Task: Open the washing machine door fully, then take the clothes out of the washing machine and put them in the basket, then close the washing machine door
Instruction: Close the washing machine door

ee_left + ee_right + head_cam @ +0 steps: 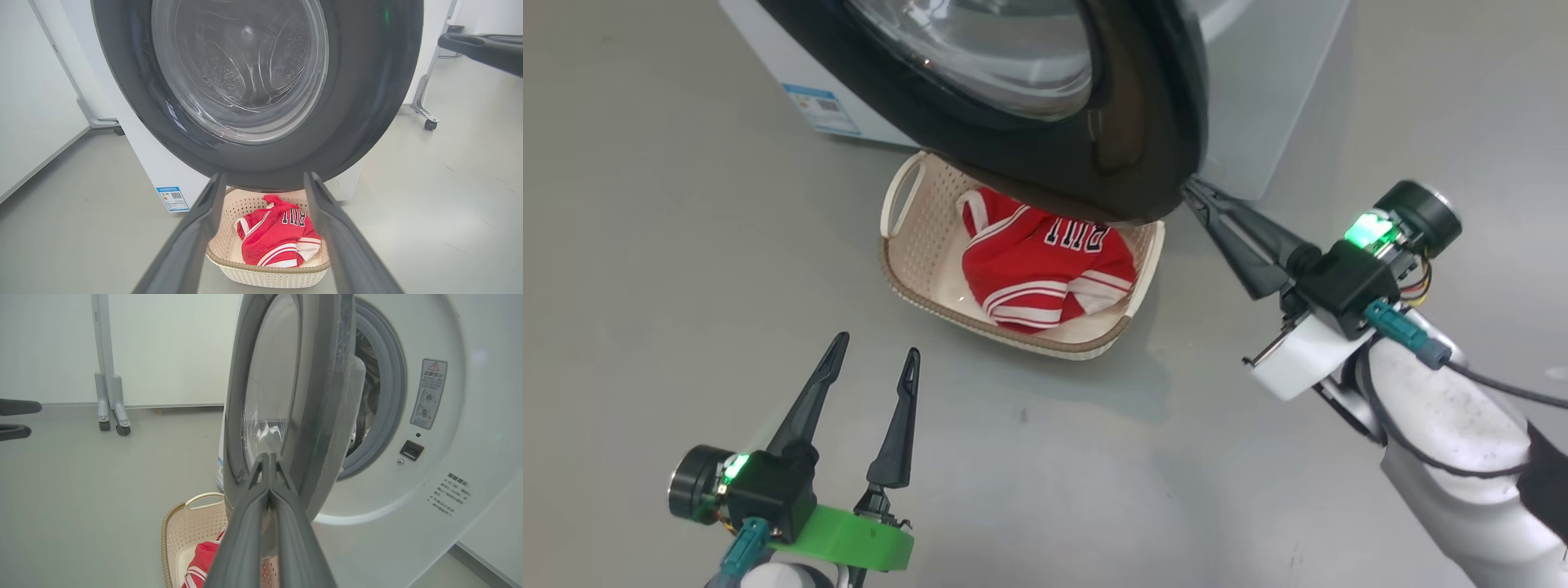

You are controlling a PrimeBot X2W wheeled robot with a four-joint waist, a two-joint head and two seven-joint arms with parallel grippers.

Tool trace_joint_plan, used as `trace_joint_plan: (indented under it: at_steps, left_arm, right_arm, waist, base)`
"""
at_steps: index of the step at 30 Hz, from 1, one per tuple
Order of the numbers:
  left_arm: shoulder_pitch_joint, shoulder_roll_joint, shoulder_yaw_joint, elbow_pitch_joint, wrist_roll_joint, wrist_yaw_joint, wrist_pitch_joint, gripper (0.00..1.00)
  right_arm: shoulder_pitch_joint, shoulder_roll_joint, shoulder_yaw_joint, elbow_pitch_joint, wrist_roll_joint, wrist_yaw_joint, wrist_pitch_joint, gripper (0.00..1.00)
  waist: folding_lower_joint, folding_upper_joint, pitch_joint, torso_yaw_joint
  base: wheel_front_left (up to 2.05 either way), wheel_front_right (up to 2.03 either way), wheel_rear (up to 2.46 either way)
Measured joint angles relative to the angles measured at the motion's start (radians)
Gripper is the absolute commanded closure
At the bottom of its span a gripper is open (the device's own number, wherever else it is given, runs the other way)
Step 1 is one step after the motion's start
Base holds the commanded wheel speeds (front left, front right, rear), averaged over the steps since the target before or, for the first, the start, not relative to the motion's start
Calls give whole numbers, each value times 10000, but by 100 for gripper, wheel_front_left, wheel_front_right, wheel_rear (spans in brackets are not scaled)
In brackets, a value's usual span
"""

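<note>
Head view: right tool [1188,189] closed, tips at the washing machine door [1143,122] rim; left tool [877,346] open (holding nothing), near left; clothes [1045,269] lie in the basket [915,245].

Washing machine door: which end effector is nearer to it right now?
Right. The right end effector, shut, has its tips at the washing machine door's black rim. The left end effector, open, sits well back from the door, on the near side of the basket.
</note>
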Motion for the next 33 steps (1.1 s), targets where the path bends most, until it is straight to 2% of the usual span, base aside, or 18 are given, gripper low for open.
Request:
trace_joint_plan:
  at_steps: [7,14,24,33]
  left_arm:
    - [-298,-42,-142,35,-48,0,0,0]
    - [-298,-50,-173,86,-215,46,0,0]
    - [-462,-59,-481,-117,-552,222,0,0]
    - [-654,-69,-872,-203,-644,255,0,0]
  right_arm:
    - [-657,-389,73,518,309,0,10,100]
    - [-1091,-476,222,955,637,0,8,100]
    - [-1877,-669,134,1294,999,86,0,100]
    - [-2847,-949,-616,1553,1377,86,8,100]
  waist:
    - [0,0,479,599]
    - [0,0,823,1039]
    - [0,0,1279,1167]
    - [0,0,1790,1248]
  base:
    - [0,0,0]
    - [0,0,0]
    - [0,0,0]
    - [0,0,0]
